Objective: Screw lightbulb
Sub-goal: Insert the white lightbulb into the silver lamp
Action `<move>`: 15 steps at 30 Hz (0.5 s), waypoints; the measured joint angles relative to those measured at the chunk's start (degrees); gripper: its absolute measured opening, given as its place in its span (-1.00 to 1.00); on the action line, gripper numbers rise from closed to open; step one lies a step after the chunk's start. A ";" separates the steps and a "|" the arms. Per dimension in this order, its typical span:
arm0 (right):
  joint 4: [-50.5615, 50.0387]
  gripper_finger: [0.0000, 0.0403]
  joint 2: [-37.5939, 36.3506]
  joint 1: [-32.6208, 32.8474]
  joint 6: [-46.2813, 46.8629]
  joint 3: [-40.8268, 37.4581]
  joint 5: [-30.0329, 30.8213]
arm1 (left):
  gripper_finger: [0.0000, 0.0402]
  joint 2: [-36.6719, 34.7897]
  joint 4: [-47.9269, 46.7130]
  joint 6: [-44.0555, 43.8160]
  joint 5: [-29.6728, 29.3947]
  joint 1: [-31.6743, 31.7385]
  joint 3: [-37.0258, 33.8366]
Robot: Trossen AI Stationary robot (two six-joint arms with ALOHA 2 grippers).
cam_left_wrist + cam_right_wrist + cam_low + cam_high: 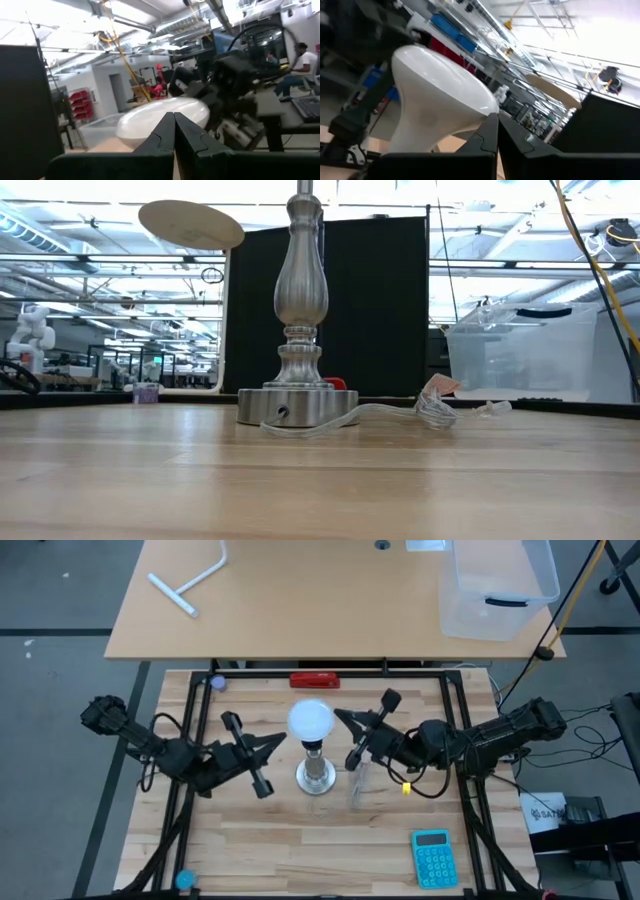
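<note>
The bulb sits on top of the lamp stand at the middle of the table. The left gripper hangs just left of it, fingers closed and empty. The right gripper hangs just right of the bulb, also closed on nothing.

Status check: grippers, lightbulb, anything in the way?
Left gripper and right gripper both shut, empty, flanking the lightbulb. Lightbulb sits on top of the lamp stand. Nothing blocking; clear cord trails off the base.
</note>
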 joint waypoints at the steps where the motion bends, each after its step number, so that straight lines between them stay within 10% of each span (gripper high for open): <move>1: 0.04 -1.00 0.00 -0.14 0.00 0.00 -0.69 | -1.00 0.06 -0.61 -0.58 0.00 0.52 0.00; 15: -1.35 -1.00 -0.17 1.47 -0.66 0.04 -0.75 | -1.00 0.02 -3.02 -2.49 -1.42 3.10 0.00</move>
